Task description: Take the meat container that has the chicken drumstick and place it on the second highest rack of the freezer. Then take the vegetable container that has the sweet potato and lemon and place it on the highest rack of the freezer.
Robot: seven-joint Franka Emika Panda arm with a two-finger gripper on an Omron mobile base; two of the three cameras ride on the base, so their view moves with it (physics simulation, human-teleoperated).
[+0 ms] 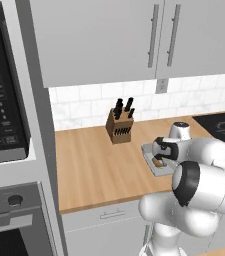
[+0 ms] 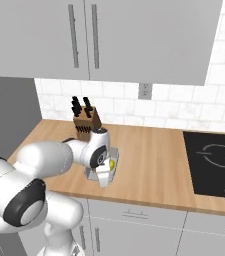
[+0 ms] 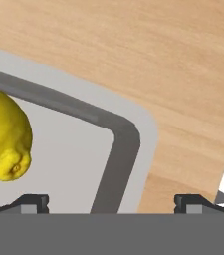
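The vegetable container (image 3: pixel 126 142), a shallow grey tray with a dark inner rim, lies on the wooden counter (image 1: pixel 99 165). The bright-yellow lemon (image 3: pixel 4 134) rests in it, and shows beside my hand as the lemon (image 2: pixel 112 163). The orange-brown sweet potato (image 1: pixel 158 162) lies in the tray (image 1: pixel 149 149). My gripper (image 3: pixel 112 201) is open just above the tray's corner, one fingertip (image 3: pixel 34 201) over the tray floor, the other outside the rim. The gripper (image 2: pixel 105 174) points down at the container (image 2: pixel 115 151). The meat container, chicken drumstick, freezer and its racks are out of view.
A wooden knife block (image 1: pixel 119 126) stands behind the tray near the tiled wall. A black cooktop (image 2: pixel 214 160) is set into the counter to the right. Black-glass wall ovens (image 1: pixel 4 100) rise at the left. Grey upper cabinets (image 1: pixel 104 40) hang overhead.
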